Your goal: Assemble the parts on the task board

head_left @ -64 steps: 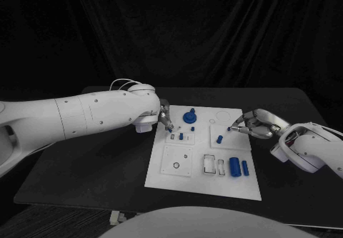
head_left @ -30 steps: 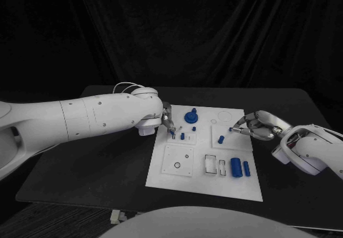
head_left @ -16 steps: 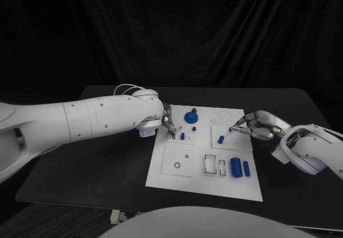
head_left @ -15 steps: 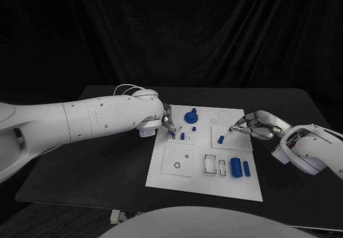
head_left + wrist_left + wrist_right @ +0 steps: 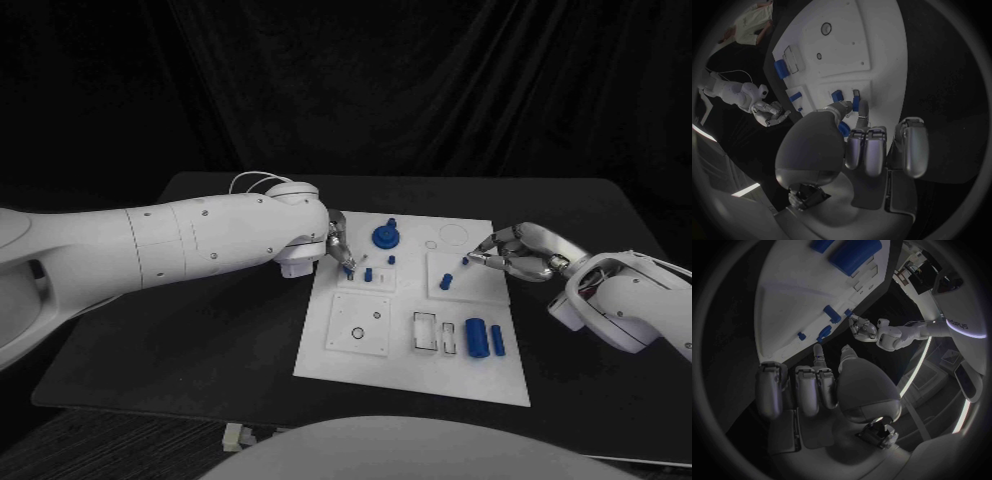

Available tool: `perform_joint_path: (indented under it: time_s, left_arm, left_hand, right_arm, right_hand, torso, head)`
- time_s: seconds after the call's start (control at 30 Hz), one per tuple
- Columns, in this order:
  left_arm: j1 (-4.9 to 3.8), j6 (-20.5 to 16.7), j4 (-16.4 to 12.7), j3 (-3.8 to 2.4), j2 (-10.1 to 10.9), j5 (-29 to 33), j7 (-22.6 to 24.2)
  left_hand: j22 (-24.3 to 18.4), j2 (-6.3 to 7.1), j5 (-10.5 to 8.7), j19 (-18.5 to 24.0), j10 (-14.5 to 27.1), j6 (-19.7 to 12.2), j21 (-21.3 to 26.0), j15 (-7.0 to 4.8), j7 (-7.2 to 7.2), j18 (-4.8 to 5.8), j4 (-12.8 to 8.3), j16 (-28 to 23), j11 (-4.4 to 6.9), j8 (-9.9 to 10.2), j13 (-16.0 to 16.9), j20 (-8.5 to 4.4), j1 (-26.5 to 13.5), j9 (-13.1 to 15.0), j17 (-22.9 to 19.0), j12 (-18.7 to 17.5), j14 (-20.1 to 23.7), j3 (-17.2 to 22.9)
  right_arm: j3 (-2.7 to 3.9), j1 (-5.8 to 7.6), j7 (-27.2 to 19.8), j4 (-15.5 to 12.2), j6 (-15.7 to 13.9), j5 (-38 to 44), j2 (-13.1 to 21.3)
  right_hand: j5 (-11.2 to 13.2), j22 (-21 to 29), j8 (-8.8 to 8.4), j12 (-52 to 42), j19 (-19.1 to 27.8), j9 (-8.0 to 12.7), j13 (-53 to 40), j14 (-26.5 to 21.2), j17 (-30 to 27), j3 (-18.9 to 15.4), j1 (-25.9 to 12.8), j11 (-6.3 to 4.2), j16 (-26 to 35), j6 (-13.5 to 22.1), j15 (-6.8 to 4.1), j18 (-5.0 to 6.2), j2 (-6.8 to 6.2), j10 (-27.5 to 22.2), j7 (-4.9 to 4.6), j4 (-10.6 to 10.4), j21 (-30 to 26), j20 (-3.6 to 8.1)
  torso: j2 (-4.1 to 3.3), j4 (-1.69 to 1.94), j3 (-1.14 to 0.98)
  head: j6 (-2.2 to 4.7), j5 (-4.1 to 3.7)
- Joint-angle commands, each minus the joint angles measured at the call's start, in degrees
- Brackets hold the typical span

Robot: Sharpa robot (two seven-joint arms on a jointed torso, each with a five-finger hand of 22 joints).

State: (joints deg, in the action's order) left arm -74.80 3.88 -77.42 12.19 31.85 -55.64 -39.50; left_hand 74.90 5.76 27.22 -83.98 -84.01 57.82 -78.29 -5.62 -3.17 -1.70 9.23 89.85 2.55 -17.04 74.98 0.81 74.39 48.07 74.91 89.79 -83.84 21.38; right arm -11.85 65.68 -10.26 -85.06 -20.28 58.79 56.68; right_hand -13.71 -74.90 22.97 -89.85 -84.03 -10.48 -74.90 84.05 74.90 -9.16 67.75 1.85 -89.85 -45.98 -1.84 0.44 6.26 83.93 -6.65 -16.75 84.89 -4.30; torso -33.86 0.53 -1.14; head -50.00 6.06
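A small blue peg (image 5: 348,268) sits pinched in the left hand (image 5: 336,246), just over the white board (image 5: 413,355). Beyond it, the right hand (image 5: 515,254) hovers empty above the board's far side.

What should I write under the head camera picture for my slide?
Left robot hand pinches a small blue part over the white task board.
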Motion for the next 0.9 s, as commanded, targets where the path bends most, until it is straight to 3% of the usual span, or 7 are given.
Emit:
perform_joint_path:
  time_s: [0.03, 0.9]
  left_arm:
    - [0.23, -0.1, -0.3, -0.04, 0.1, 0.3, 0.8]
    - [0.84, 0.4, -0.5, -0.04, 0.4, 0.3, 0.4]
  left_hand:
    - [12.0, -0.29, -0.35, -3.2, -6.0, 0.0, 0.3, 0.33, 0.43, -0.60, -6.8, 0.1, -0.57, -0.3, 15.0, 0.15, -0.2, 0.1, 15.1, 0.2, -6.2, 7.0]
    - [11.9, -0.28, -1.06, -3.2, -6.0, -0.1, 0.5, 0.36, 0.46, -0.63, -6.8, 0.1, -0.58, -0.3, 15.0, 0.18, -0.5, 0.2, 15.1, 0.2, -6.2, 6.9]
  right_arm:
    - [0.02, -0.14, 0.2, -0.1, -0.5, -0.2, 0.0]
    - [0.02, -0.15, 0.5, -0.1, -0.3, -0.2, 0.0]
  right_hand:
    - [-0.3, -13.0, 0.05, -0.2, -3.1, -0.1, -15.1, 6.0, 15.1, -0.5, -0.4, 0.45, -0.1, 0.1, 0.30, 1.15, -0.01, 6.1, -0.15, 0.0, -0.3, -0.40]
    - [-0.5, -13.0, 0.03, -0.2, -3.0, -0.1, -15.1, 6.0, 15.1, -0.5, -0.4, 0.45, -0.1, 0.2, 0.31, 1.16, 0.12, 6.1, -0.16, 0.1, -0.3, -0.40]
  torso:
    - [0.02, -0.02, -0.01]
    - [0.02, -0.02, -0.01]
  head:
    - [0.00, 0.06]
    - [0.00, 0.16]
